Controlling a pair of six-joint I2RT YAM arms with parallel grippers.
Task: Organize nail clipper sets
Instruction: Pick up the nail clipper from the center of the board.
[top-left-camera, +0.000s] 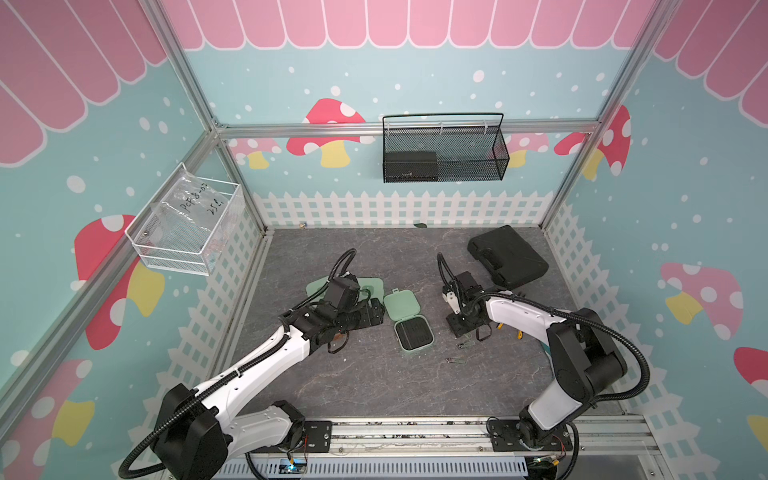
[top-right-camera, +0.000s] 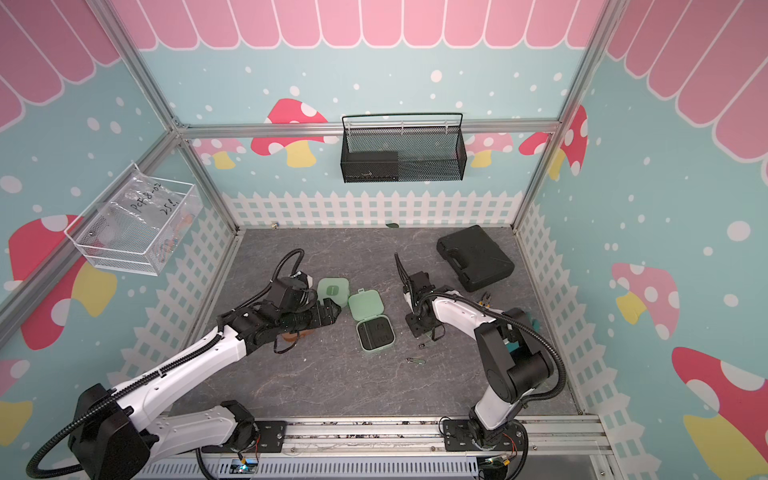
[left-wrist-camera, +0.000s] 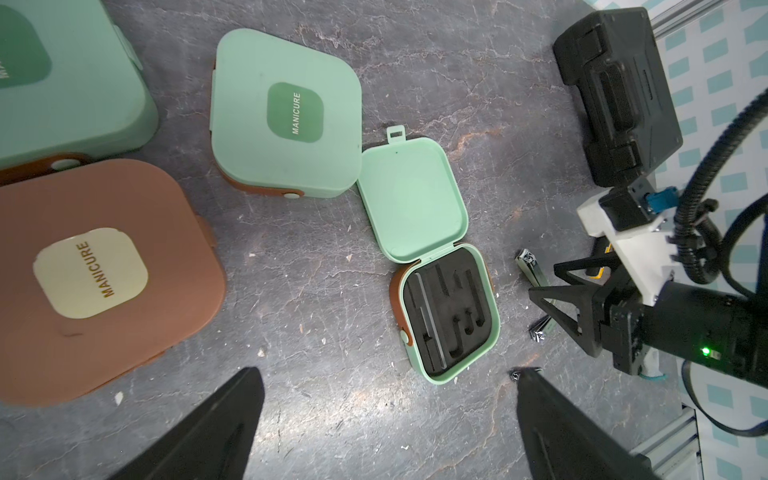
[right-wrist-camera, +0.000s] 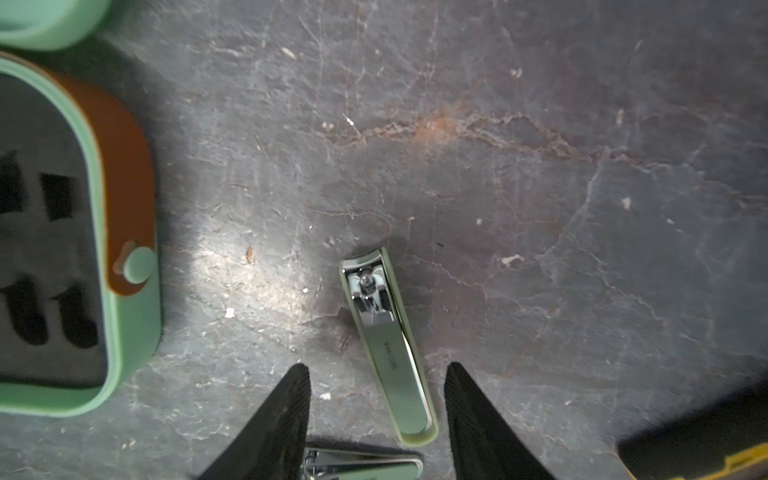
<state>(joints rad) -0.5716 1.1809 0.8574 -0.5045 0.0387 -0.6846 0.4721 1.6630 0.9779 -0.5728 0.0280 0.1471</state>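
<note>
**Top views.** The open mint green rounded-square hinged case (top-left-camera: 409, 322) lies mid-table with its lid flat, between the left gripper (top-left-camera: 380, 311) and the right gripper (top-left-camera: 463, 330). The large black plastic tool case (top-left-camera: 507, 257) sits behind the right arm, clear of the work. The yellow-handled pliers (top-left-camera: 519, 335) lie under that arm and could be nudged.

**Left wrist view.** The left fingers (left-wrist-camera: 232, 415) are spread wide and grasp nothing. The case's black slotted insert (left-wrist-camera: 449, 320) appears empty. A closed mint green case (left-wrist-camera: 286, 112) lies just beside the open lid and limits access there.

**Right wrist view.** The right fingers (right-wrist-camera: 286, 415) are parted. They straddle one end of a slim polished metal nail clipper (right-wrist-camera: 386, 340) lying flat on the grey marbled tabletop (right-wrist-camera: 540, 166), with no contact visible.

- The clipper lies skewed to the fingers, so closing on it may spin it out.
- A second clipper (right-wrist-camera: 365, 465) just beside one finger may be pinched along with it.
</note>
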